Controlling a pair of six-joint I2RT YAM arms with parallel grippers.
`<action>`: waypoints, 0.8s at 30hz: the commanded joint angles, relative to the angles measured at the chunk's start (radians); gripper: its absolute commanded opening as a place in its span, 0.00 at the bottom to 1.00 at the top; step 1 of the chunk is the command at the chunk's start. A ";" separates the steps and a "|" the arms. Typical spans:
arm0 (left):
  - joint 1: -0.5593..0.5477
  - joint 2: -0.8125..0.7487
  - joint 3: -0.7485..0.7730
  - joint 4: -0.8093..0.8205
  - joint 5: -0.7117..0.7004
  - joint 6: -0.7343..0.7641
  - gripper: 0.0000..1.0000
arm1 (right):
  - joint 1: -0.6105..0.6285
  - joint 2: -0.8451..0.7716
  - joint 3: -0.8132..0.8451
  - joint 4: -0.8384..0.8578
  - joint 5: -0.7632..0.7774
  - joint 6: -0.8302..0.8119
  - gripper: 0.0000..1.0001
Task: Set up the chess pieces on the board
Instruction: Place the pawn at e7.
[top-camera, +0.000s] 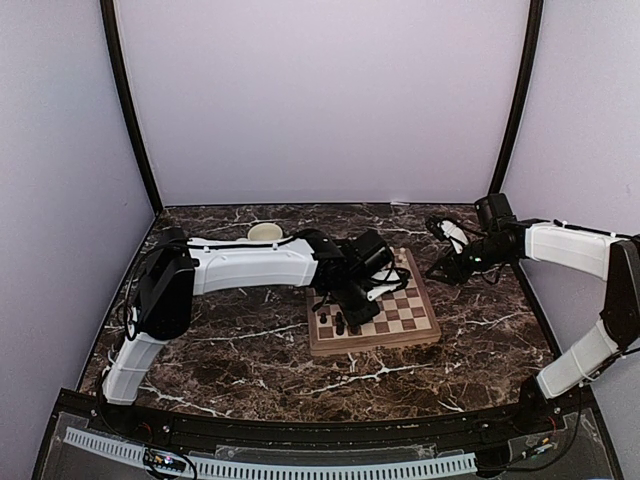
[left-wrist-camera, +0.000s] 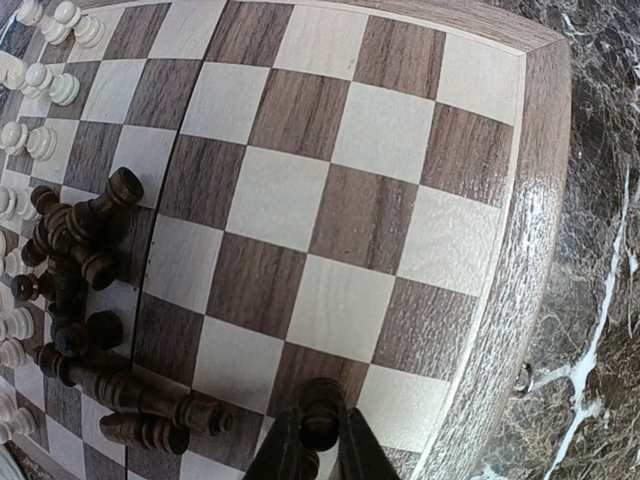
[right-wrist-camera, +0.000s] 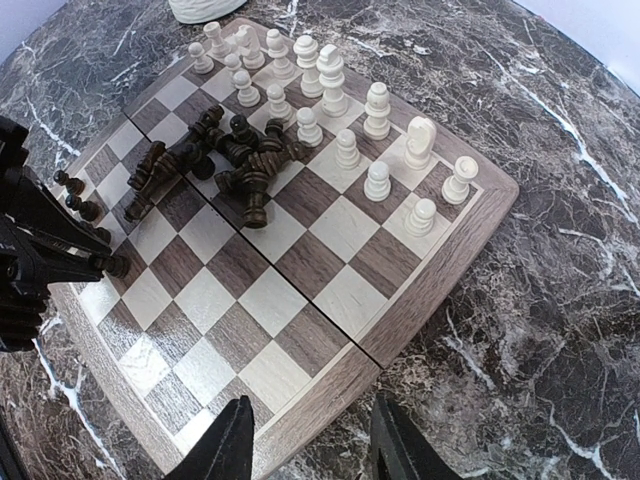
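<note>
One board (right-wrist-camera: 436, 272), one mug (top-camera: 265, 232), sixteen cream chessmen (right-wrist-camera: 330, 75); dark chessmen (right-wrist-camera: 250, 172) too tangled to count.

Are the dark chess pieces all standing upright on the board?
No, most of the dark chess pieces lie toppled in a heap near the middle of the board.

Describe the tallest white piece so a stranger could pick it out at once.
Find the wooden chessboard on the dark marble table, then the side where white pieces stand in two rows. In the row along the rim, near its middle, is the tallest white piece, rising above both neighbours.
</note>
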 joint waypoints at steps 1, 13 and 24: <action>-0.009 -0.006 0.037 -0.030 0.003 -0.005 0.18 | -0.003 0.005 0.003 0.006 -0.007 -0.008 0.42; -0.008 -0.031 0.090 -0.033 -0.034 -0.037 0.33 | -0.003 -0.002 0.003 0.004 -0.007 -0.006 0.42; 0.094 -0.387 -0.192 0.324 -0.068 -0.219 0.46 | 0.090 0.045 0.045 0.027 0.051 0.044 0.40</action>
